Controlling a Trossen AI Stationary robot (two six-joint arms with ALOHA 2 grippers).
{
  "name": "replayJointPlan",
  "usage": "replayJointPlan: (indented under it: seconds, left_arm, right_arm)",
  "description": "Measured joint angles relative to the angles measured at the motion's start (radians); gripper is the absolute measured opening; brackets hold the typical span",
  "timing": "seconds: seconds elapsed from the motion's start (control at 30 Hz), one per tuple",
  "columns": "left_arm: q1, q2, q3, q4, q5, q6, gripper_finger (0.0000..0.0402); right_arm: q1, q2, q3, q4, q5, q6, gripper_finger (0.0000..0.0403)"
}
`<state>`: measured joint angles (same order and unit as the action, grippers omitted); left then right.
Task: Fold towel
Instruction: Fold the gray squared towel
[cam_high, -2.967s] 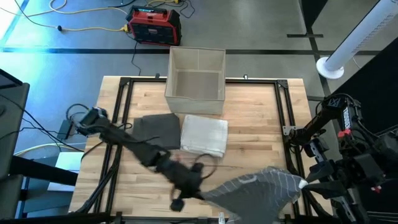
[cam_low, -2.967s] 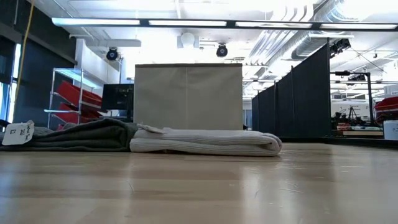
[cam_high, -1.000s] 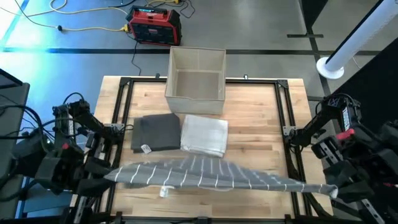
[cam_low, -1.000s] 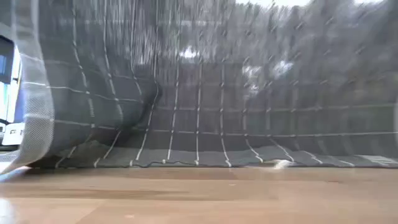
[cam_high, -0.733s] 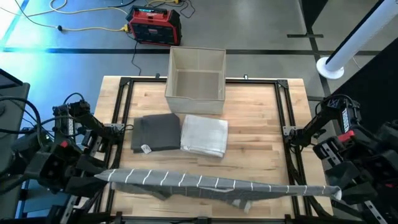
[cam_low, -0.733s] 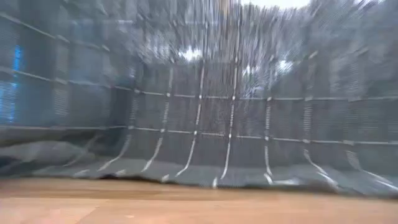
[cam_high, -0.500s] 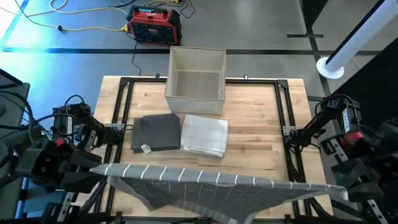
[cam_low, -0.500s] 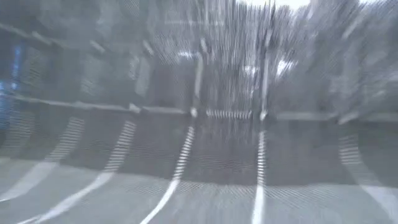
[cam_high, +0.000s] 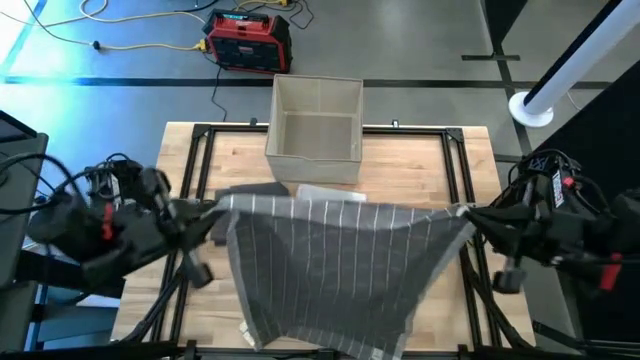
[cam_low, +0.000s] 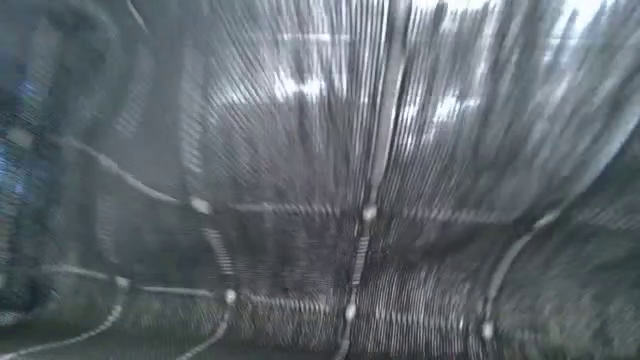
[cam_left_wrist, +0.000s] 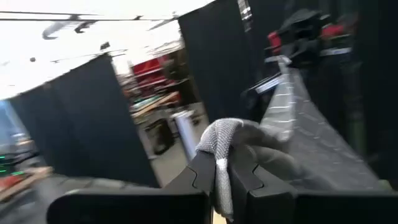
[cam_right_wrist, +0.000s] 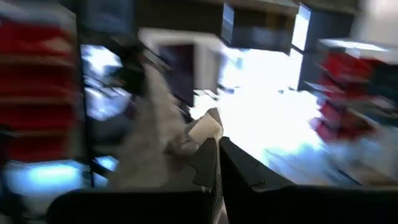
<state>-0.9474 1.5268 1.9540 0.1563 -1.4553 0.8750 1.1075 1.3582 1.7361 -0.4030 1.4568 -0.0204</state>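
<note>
While both grippers, left (cam_high: 222, 207) and right (cam_high: 466, 213), pinch corners mid-frame, towel (cam_high: 335, 265) hangs stretched crosswise between.

Towel (cam_high: 330, 265): woven matt cloth; table (cam_high: 415, 165): pale wood.

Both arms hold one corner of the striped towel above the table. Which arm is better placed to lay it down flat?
Neither alone. The left gripper and the right gripper each pinch a top corner of the striped towel, level with each other across the table, so probably both lower together.
</note>
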Motion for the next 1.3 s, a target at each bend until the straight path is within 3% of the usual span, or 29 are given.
replayJointPlan:
  seconds: [0.1, 0.33, 0.53, 0.6, 0.67, 0.8, 1.0, 1.1, 1.3]
  left_arm:
    - [0.068, -0.01, -0.008, -0.168, 0.033, -0.144, 0.0]
    - [0.232, 0.01, -0.01, -0.464, 0.475, -0.537, 0.0]
    - [0.373, 0.027, -0.012, -0.718, 0.853, -0.873, 0.0]
    - [0.417, 0.032, -0.012, -0.756, 0.975, -0.945, 0.0]
    - [0.452, 0.04, -0.011, -0.775, 1.03, -0.96, 0.0]
    - [0.513, 0.055, -0.012, -0.891, 1.014, -1.008, 0.0]
    - [0.597, 0.045, -0.012, -1.221, 0.916, -1.106, 0.0]
    - [0.655, 0.044, -0.012, -1.264, 0.92, -1.05, 0.0]
    - [0.807, 0.041, -0.012, -1.213, 1.137, -0.838, 0.0]
  right_arm:
    - [-0.007, -0.003, 0.0, -0.252, -0.05, 0.292, 0.0]
    - [-0.02, -0.009, 0.0, -0.831, -0.132, 0.952, 0.0]
    - [-0.019, -0.024, -0.001, -1.173, -0.211, 1.247, 0.0]
    - [-0.02, -0.038, -0.027, -1.157, -0.235, 1.207, 0.0]
    - [-0.017, -0.051, -0.051, -1.158, -0.249, 1.19, 0.0]
    - [-0.019, -0.105, -0.12, -1.17, -0.239, 1.211, 0.0]
    - [-0.055, -0.17, -0.161, -1.169, -0.198, 1.217, 0.0]
    - [-0.073, -0.203, -0.181, -1.168, -0.178, 1.219, 0.0]
    - [-0.11, -0.258, -0.218, -1.169, -0.175, 1.225, 0.0]
